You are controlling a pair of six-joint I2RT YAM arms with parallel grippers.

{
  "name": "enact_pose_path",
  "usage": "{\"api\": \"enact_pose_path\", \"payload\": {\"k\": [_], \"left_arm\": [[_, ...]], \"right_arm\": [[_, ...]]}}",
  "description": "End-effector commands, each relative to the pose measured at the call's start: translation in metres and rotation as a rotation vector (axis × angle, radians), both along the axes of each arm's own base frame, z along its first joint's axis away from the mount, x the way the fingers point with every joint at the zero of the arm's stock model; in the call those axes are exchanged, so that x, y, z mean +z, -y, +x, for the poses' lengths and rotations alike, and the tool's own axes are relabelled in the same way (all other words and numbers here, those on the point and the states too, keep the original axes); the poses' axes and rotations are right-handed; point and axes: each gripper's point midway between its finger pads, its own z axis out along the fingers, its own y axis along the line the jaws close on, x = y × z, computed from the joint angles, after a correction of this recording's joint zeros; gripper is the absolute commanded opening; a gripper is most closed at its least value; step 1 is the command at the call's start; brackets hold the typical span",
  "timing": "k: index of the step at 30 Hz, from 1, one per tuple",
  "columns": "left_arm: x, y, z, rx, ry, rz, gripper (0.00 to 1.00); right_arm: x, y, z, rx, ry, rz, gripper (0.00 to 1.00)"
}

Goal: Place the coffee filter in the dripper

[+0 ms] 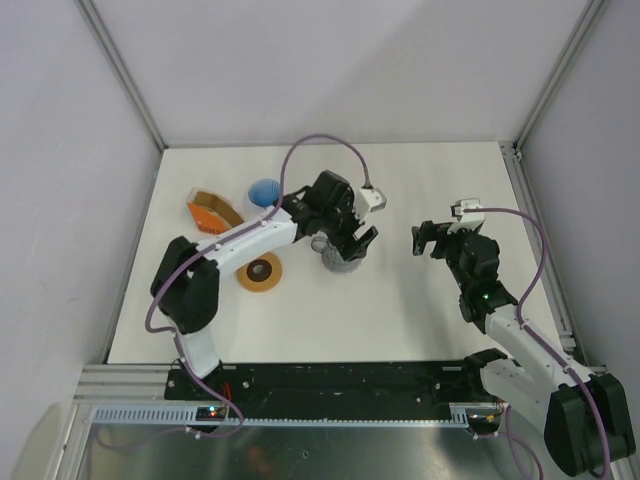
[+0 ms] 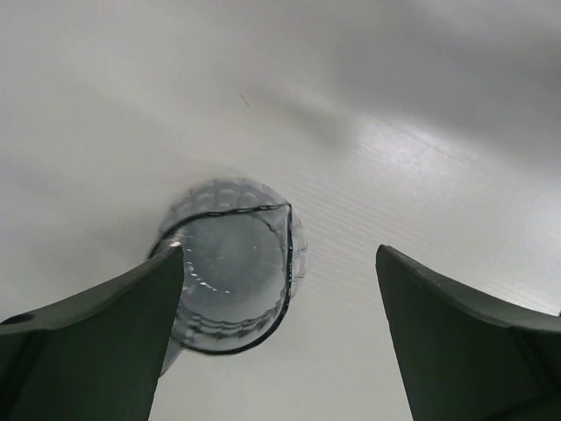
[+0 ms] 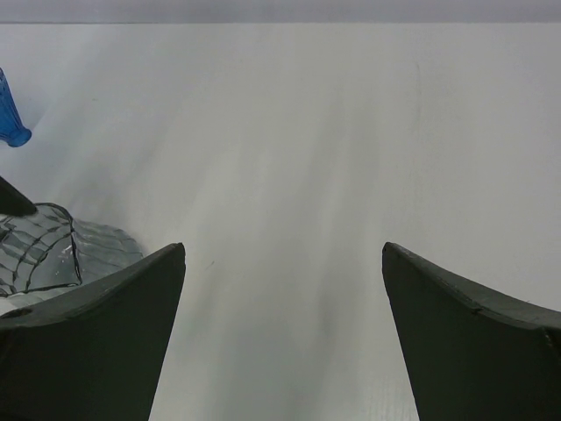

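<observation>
1. Clearly, we see the left gripper [image 1: 352,243] spread wide and released, gripping nothing. It hangs over the grey mug [image 1: 338,260] near the middle of the table [image 1: 420,320].
2. From the left wrist we look down into the mug's open mouth. The mug stands upright; one finger hides part of its rim and the other stands well apart from it.
3. We find the right gripper [image 1: 430,240] also spread open and empty, to the right of the mug and apart from it.
4. We place the dripper [image 1: 264,190] at the far left of the table, just beyond the left arm. From above it shows as a blue round, so its axis runs roughly up and down. We cannot tell whether its wide mouth faces up or down.
5. We see the coffee filter [image 1: 222,204] as a light-brown sheet touching the orange holder [image 1: 203,216], just left of the dripper. Its long axis runs slantwise, from far-left to near-right. We cannot tell which way its tip points.
6. We note the wooden ring [image 1: 260,272] lying flat, nearer to us than the dripper, beside the left arm.
</observation>
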Motion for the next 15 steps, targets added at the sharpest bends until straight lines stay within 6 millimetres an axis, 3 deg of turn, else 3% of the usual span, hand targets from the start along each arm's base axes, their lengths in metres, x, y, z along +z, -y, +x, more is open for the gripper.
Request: {"api": "enact_pose_path", "payload": {"k": [1, 4, 8, 11, 13, 15], "left_arm": [[0.099, -0.014, 0.007, 0.046, 0.069, -0.114, 0.95], [0.133, -0.041, 0.015, 0.096, 0.078, -0.155, 0.95], [0.147, -0.109, 0.036, 0.249, 0.116, -0.145, 0.94], [0.129, -0.171, 0.049, 0.399, 0.145, -0.054, 0.89], [0.099, -0.210, 0.044, 0.484, 0.125, 0.033, 0.83], [0.069, -0.239, 0.036, 0.535, 0.081, 0.095, 0.71]], "right_arm": [[0.030, -0.005, 0.006, 0.017, 0.074, 0.037, 0.99], [0.028, -0.007, 0.006, 0.027, 0.067, 0.036, 0.99], [0.027, -0.009, 0.006, 0.038, 0.064, 0.038, 0.99], [0.028, -0.011, 0.007, 0.048, 0.067, 0.041, 0.99], [0.027, -0.012, 0.007, 0.055, 0.065, 0.043, 0.99], [0.024, -0.013, 0.008, 0.059, 0.059, 0.043, 0.99]]}}
